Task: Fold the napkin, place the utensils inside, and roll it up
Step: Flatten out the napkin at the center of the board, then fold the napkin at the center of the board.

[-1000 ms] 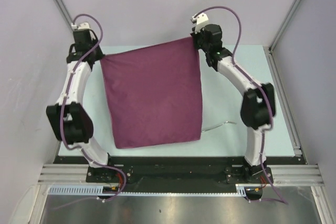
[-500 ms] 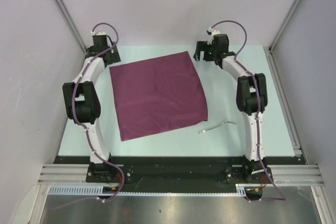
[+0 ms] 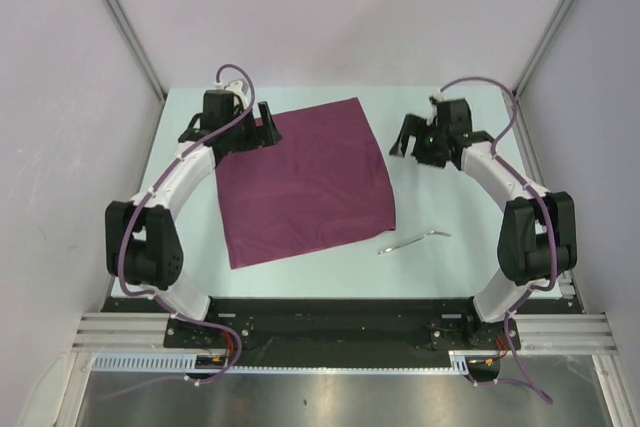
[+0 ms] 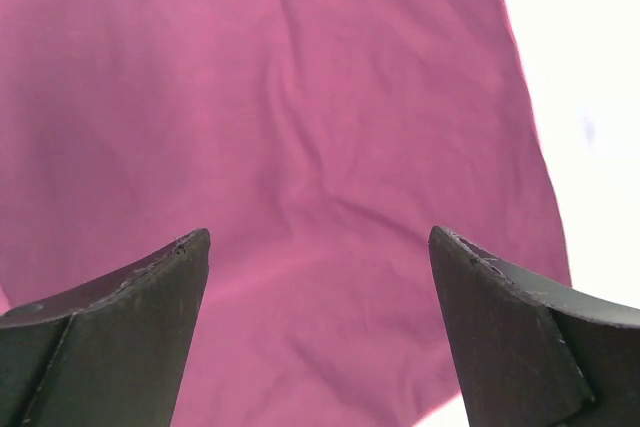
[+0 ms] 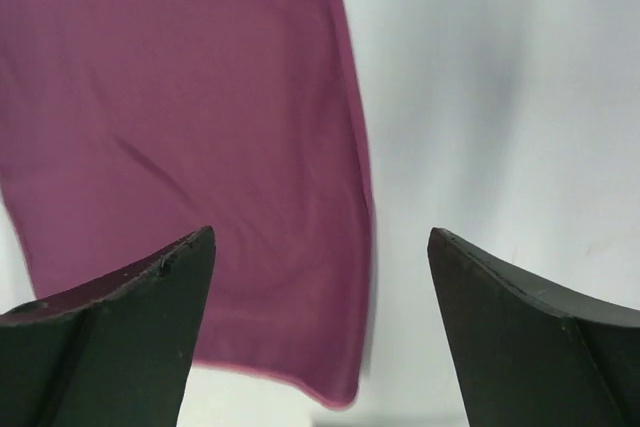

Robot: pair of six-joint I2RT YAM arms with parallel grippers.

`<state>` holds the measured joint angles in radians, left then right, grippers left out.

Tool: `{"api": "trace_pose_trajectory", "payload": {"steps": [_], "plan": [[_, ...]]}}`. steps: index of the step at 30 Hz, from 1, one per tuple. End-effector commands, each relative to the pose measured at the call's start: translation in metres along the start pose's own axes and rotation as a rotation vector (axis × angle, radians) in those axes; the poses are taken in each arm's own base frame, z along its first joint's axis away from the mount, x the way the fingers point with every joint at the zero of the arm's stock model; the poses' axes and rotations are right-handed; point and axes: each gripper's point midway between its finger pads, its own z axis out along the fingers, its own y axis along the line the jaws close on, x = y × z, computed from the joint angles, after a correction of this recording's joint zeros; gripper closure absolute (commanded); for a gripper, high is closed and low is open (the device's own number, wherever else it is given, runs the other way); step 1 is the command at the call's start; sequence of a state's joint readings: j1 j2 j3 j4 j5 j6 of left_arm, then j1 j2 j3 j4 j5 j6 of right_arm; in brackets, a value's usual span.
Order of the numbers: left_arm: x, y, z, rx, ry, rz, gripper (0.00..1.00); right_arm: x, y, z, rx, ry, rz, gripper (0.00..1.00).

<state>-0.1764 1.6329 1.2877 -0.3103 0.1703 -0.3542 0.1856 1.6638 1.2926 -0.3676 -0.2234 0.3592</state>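
Maroon napkin (image 3: 305,182) lies under left end effector (image 3: 266,128), beside right end effector (image 3: 405,140)

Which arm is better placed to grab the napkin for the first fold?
Right, probably. The left fingers, open, hover over the napkin's far left corner, cloth filling that wrist view. The right fingers, also open, hang lower, over bare table beside the napkin's right edge.
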Motion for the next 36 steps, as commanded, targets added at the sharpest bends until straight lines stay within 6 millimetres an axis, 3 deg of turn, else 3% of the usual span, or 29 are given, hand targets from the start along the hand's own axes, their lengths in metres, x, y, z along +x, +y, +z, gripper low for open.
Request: {"api": "trace_pose_trajectory", "payload": {"steps": [1,4,5,13,17,27,30,31,32,33,35,36], "plan": [[-0.012,-0.033,-0.053,0.140,0.038,0.092,0.05,0.065,-0.016,-0.007,0.053,0.171,0.145,0.11],[-0.022,-0.026,-0.062,0.098,-0.007,0.149,0.05,0.090,-0.022,-0.007,0.066,0.227,0.154,0.16],[-0.016,-0.021,-0.059,0.088,-0.010,0.141,0.05,0.095,-0.022,-0.005,0.063,0.242,0.155,0.18],[-0.013,-0.014,-0.063,0.101,-0.014,0.118,0.05,0.136,-0.001,0.004,0.055,0.349,0.143,0.30],[-0.015,-0.012,-0.071,0.097,-0.045,0.121,0.05,0.155,-0.011,0.006,0.118,0.407,0.152,0.38],[-0.025,-0.008,-0.084,0.089,-0.087,0.121,0.05,0.172,-0.014,0.008,0.174,0.444,0.160,0.43],[-0.026,-0.007,-0.086,0.091,-0.094,0.117,0.05,0.179,-0.008,0.011,0.162,0.465,0.149,0.60],[-0.028,-0.006,-0.087,0.091,-0.099,0.113,0.05,0.179,-0.004,0.012,0.154,0.466,0.144,0.78],[-0.029,-0.006,-0.089,0.091,-0.103,0.111,0.05,0.178,0.001,0.012,0.157,0.462,0.128,0.85],[-0.029,-0.006,-0.090,0.093,-0.107,0.109,0.05,0.165,0.013,0.014,0.141,0.431,0.101,0.90],[-0.031,-0.003,-0.091,0.094,-0.113,0.101,0.05,0.156,0.022,0.018,0.176,0.412,0.043,0.97],[-0.031,-0.003,-0.091,0.096,-0.114,0.099,0.05,0.154,0.042,0.021,0.156,0.404,-0.008,0.97]]}}
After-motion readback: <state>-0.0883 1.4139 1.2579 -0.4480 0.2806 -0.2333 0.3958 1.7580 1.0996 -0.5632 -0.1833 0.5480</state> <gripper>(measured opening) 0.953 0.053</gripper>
